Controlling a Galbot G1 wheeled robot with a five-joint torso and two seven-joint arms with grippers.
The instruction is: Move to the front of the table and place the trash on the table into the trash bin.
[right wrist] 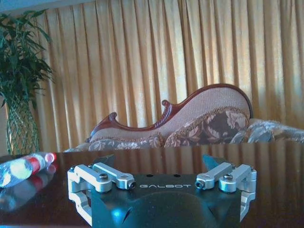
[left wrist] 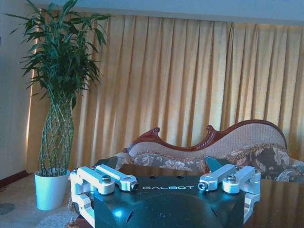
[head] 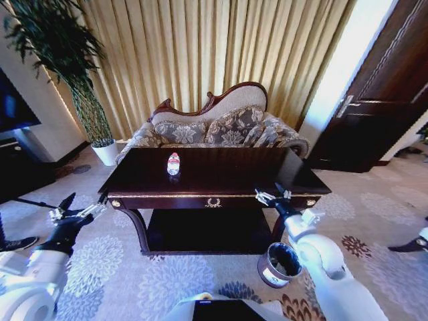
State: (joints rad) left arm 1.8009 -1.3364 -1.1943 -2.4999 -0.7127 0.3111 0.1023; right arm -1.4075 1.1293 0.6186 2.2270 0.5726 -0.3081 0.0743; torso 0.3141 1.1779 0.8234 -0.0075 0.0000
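Two grippers, both spread wide and holding nothing. Right gripper (head: 272,194) sits at the near right edge of the table (head: 234,175), level with the top; from the right wrist its fingers (right wrist: 102,176) are apart just above the near edge. Left gripper (head: 79,210) hangs off the table's near left corner, over carpet, well apart from any trash; left wrist view has its fingers (left wrist: 107,178) parted too.

One trash item visible on top: the bottle (head: 173,163), lying down, left of centre and toward the far side, red label showing. It sits well left of the right gripper, nothing between them. No paper lump or wrapper that I can make out on the table.

Bin (head: 280,264) is on the floor by the near right leg, right under the right forearm, black liner open.

Risks, my read:
- Bottle lies on a glossy top, so a nudge from one finger likely rolls it toward the sofa (head: 221,124) side or off the edge.
- Reach is long and diagonal for the right arm; the forearm may clip the table edge.
- Bin is small and close to the leg, so a high release could bounce the bottle off the rim.
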